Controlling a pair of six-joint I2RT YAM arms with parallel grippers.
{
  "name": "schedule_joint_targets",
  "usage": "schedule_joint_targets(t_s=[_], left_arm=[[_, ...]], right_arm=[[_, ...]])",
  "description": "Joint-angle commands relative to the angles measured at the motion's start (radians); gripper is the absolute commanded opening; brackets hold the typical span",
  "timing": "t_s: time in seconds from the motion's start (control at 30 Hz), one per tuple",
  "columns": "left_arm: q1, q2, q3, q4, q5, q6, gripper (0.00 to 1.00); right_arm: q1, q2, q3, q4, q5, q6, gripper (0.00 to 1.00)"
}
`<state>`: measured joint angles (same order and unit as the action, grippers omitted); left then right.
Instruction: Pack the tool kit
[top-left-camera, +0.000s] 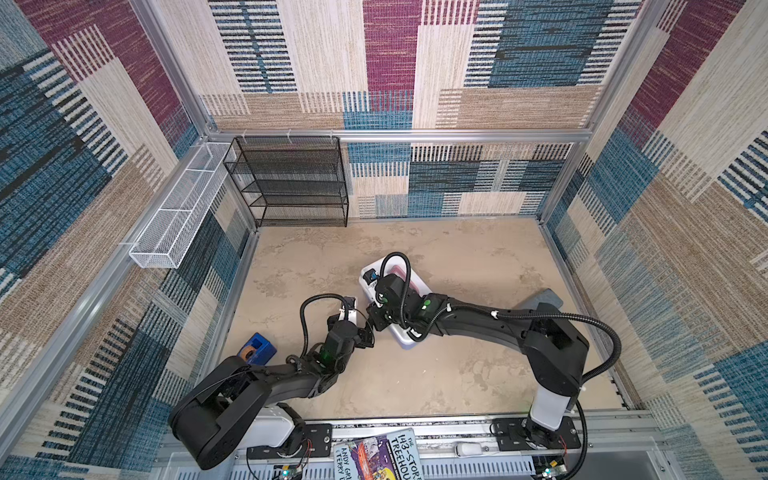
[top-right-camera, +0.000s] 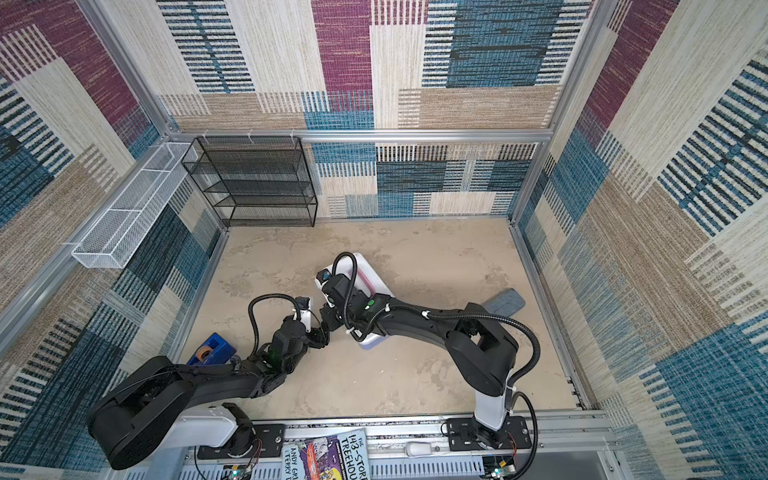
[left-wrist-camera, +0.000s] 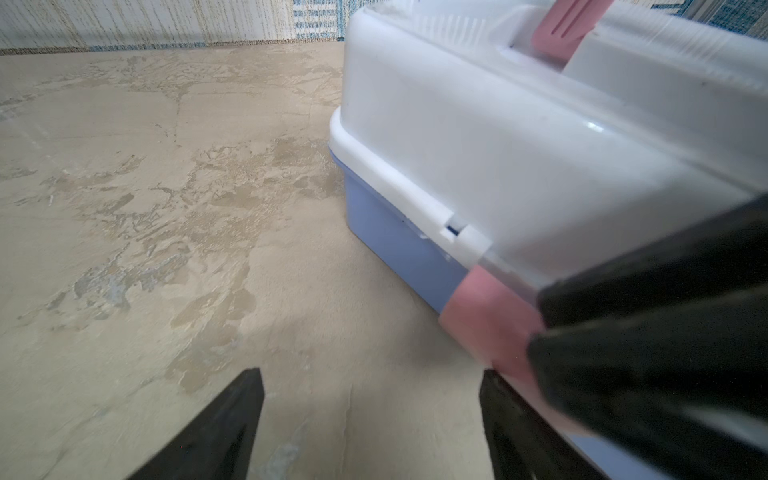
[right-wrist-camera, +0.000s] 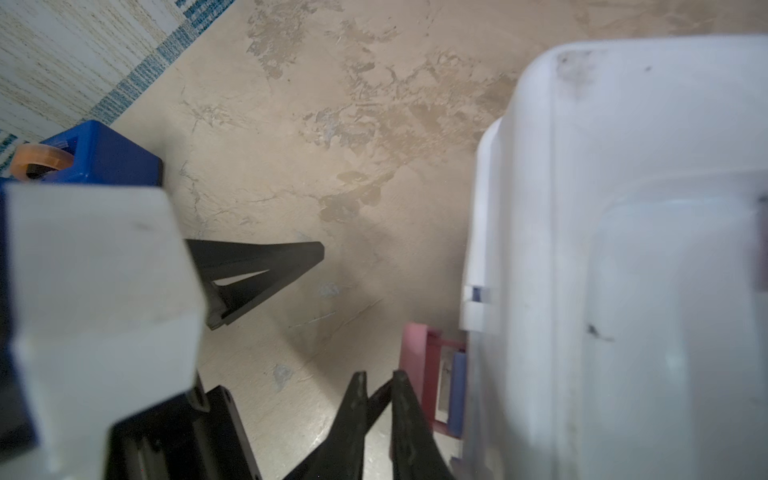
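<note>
Where the two arms meet at mid-floor, the toolbox sits shut, with the right arm stretched over its lid in both top views.

- Right gripper: just off the box's left side, tips beside the pink latch. Jaws parted only a slit, nothing between them.
- Left gripper: just left of the latch, low over the floor. Jaws spread wide, grasping nothing.

Box: rounded white lid seated on a light-blue base. A pink handle is set in a recess on top, and the latch spans the seam between lid and base.

Views:
- Top views hide the latch under the wrists.
- Left wrist view shows a finger of the right gripper overlapping the latch; contact cannot be told.
- Right wrist view alone looks down the latch's edge. It also takes in one left-gripper finger and a blue tape dispenser by the left wall, well apart from the box.
</note>
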<state>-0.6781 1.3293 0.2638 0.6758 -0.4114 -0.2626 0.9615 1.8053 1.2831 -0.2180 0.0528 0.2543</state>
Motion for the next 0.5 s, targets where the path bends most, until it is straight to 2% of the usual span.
schedule_joint_targets(t_s=[0.0, 0.33, 0.47], left_arm=[[0.000, -0.003, 0.003, -0.008, 0.005, -0.046, 0.85], [0.000, -0.018, 0.003, -0.022, -0.001, -0.042, 0.85], [0.000, -0.031, 0.006, -0.034, -0.006, -0.036, 0.85]], right_arm=[[0.000, -0.024, 0.008, 0.002, 0.021, 0.011, 0.17], [0.000, -0.058, -0.004, 0.032, 0.005, 0.011, 0.18], [0.000, -0.107, -0.032, 0.060, 0.037, 0.005, 0.20]])
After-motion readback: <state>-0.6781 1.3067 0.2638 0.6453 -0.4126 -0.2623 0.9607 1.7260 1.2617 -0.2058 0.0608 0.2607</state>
